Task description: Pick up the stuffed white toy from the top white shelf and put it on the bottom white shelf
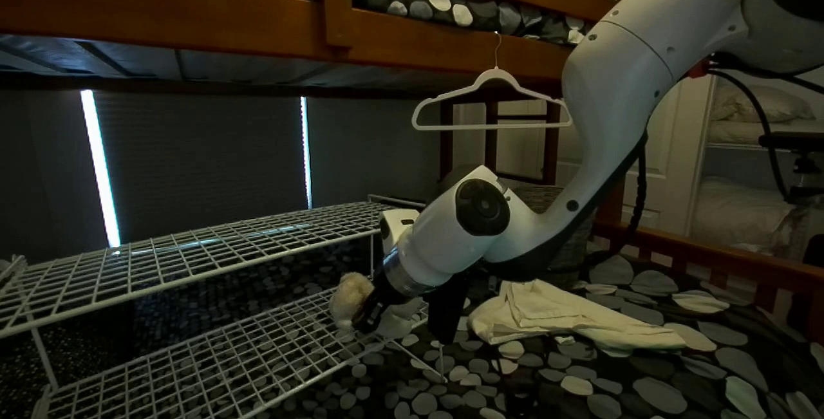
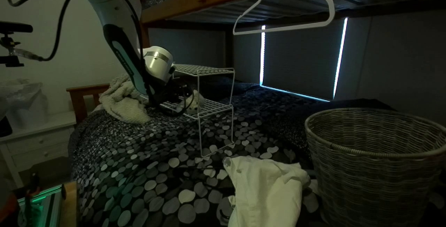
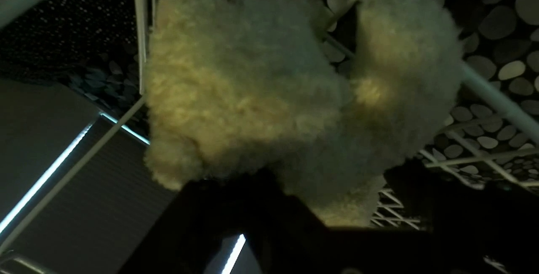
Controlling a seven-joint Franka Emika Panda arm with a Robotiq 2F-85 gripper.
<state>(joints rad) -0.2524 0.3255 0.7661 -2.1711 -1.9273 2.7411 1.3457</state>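
Note:
The stuffed white toy is fluffy and cream coloured; it shows in both exterior views (image 1: 349,295) (image 2: 195,102) and fills much of the wrist view (image 3: 244,67). My gripper (image 1: 368,313) is between the two shelf levels; in the wrist view its dark fingers (image 3: 330,177) lie on both sides of the toy's middle and are opening. The toy's head and a limb bulge out past the fingertips. The top white shelf (image 1: 161,288) holds nothing. The toy is at the bottom white shelf (image 1: 212,358), low over its mesh; whether it touches is unclear.
A white hanger (image 1: 492,127) hangs from the upper bunk rail (image 1: 412,29). A cream cloth (image 1: 566,313) lies on the pebble-patterned bed beside the rack. A wicker basket (image 2: 376,171) and a fleece blanket (image 2: 125,105) are on the bed. White wire legs (image 2: 199,136) support the rack.

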